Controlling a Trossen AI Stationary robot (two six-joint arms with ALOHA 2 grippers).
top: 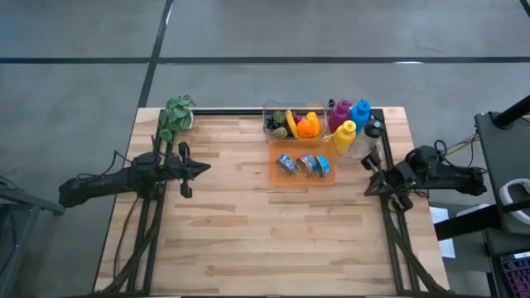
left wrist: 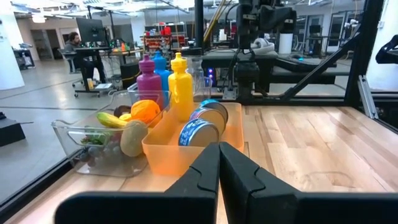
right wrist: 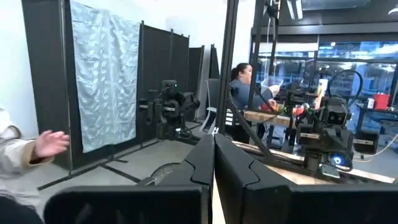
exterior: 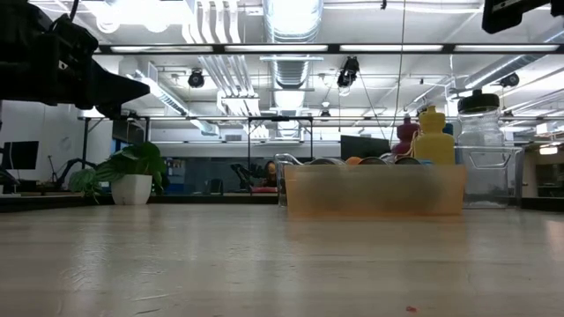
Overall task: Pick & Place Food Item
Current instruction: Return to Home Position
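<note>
Kiwi (left wrist: 133, 138) and orange (left wrist: 145, 111) lie in left transparent bin (left wrist: 65, 140).

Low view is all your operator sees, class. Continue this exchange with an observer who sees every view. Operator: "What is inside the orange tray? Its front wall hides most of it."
Observer: The orange tray holds three cans, lying in a row.
Operator: Where is the fruit?
Observer: In the left clear bin, just behind the tray: an orange, a banana and a kiwi.
Operator: Do the grippers hold anything?
Observer: No. The left gripper and the right gripper are both shut, with nothing between their fingers.
</note>
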